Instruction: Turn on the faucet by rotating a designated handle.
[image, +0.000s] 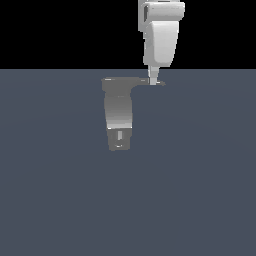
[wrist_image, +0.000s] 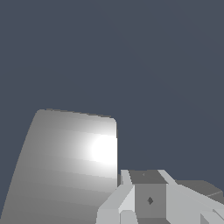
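Faucet (image: 119, 112): grey metallic cylinder, flat tapered handle (image: 142, 81).

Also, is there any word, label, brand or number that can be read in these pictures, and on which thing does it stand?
None: no text, number or sign shows on the faucet, its handle, the pincer or the floor.

no readable text, labels or signs

A plain dark grey-blue counter (image: 60, 200) is carrying everything here. Only the small grey faucet (image: 119, 112) is standing directly on it, upright, near the far edge.
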